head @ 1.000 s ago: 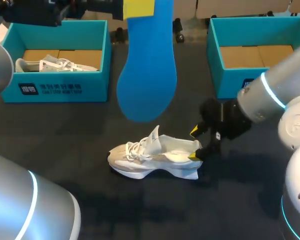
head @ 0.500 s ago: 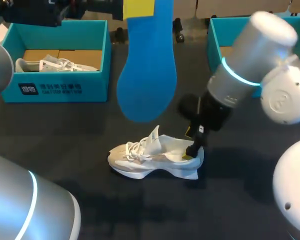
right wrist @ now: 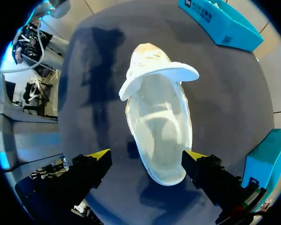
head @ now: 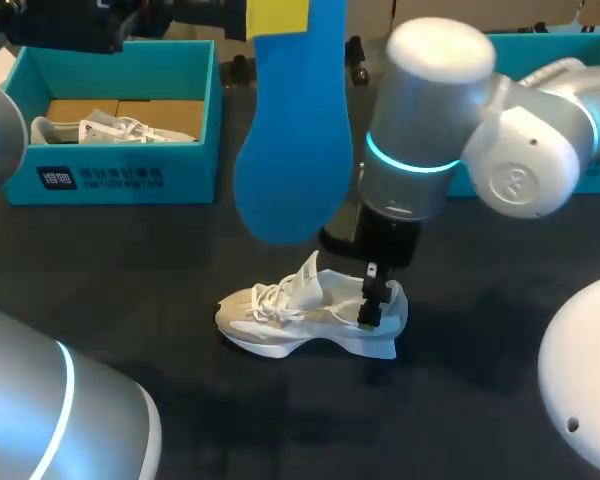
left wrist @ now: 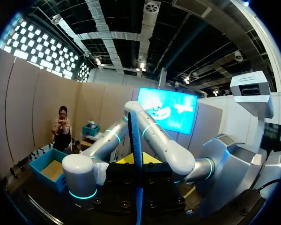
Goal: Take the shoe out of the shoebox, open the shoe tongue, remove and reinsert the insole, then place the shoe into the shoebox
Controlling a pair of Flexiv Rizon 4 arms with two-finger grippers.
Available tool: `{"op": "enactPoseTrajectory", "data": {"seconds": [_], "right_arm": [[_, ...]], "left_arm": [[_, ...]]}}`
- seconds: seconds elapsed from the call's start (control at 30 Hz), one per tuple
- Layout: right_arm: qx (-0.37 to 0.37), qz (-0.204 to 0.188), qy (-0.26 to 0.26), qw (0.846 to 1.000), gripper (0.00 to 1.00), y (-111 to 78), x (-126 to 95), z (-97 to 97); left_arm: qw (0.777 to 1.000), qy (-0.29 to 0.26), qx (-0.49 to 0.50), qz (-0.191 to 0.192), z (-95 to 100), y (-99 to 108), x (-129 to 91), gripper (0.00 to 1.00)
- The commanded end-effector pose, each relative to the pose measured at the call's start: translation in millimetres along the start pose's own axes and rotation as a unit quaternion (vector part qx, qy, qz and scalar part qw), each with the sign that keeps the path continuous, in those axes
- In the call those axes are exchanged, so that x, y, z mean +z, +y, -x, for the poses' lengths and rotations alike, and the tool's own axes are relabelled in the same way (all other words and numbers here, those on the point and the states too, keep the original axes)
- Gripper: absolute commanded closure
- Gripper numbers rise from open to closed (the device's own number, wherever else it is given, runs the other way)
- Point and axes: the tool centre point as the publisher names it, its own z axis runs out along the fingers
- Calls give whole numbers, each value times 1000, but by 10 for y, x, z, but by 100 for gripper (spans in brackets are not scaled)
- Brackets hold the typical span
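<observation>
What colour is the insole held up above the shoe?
The insole is bright blue, clearest in the head view.

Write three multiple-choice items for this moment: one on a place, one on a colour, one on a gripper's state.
1. Where is the white shoe nearest the right gripper?
A. on the table
B. lifted off it by a gripper
C. on top of the insole

2. What colour is the insole?
A. yellow
B. white
C. blue

3. How is the right gripper?
A. open
B. shut on the shoe's tongue
C. shut on the insole

Answers:
1 A, its sole rests on the dark tabletop.
2 C, the insole held by the left gripper is plain blue.
3 A, its yellow-tipped fingers stand apart on either side of the heel, at least one of them clear of it.
</observation>
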Motion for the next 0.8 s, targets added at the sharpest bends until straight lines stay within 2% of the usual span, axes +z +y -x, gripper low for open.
{"op": "enactPoseTrajectory", "data": {"seconds": [0.03, 0.4, 0.8], "right_arm": [[0, -52, -7, 999, 0, 41, -1, -26], [-3, -48, -21, 999, 0, -2, -16, 17], [-30, -49, -31, 998, 0, 113, -59, 393]], "left_arm": [[1000, 0, 0, 2, 10, -17, 15, 100], [1000, 0, 0, 2, 10, -17, 15, 100], [1000, 0, 0, 2, 10, -17, 15, 100]]}}
